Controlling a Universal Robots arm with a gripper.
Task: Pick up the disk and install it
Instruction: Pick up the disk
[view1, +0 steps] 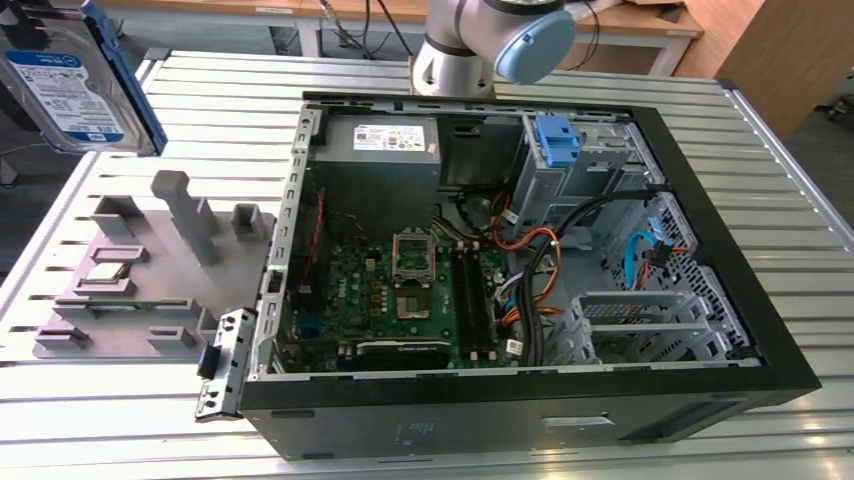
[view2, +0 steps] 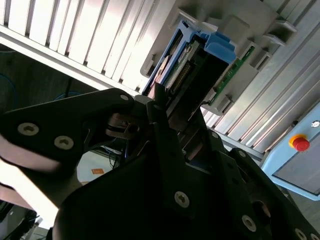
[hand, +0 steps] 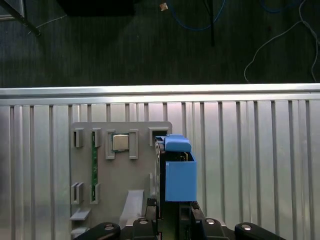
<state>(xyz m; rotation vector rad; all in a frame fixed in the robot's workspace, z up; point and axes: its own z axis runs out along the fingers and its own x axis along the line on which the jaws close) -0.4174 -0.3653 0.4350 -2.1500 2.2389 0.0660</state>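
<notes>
The disk (view1: 67, 85), a silver drive with a white-and-blue label in a blue caddy, hangs in the air at the exterior view's far left, above the table's back corner. In both wrist views the gripper (hand: 172, 214) is shut on the disk (hand: 179, 175), clamping its upper end edge-on. The second wrist view shows the black fingers (view2: 165, 125) closed against the disk (view2: 192, 65), whose connector edge and blue frame stick out past them. Directly below the held disk lies the grey parts fixture (hand: 120, 175).
The open computer case (view1: 747, 300) lies on the slatted metal table (view1: 120, 420), with motherboard, cables and a blue bracket (view1: 557, 140) in its drive bay. The grey fixture (view1: 147, 260) sits to its left. A red button (view2: 300, 142) shows beyond the table.
</notes>
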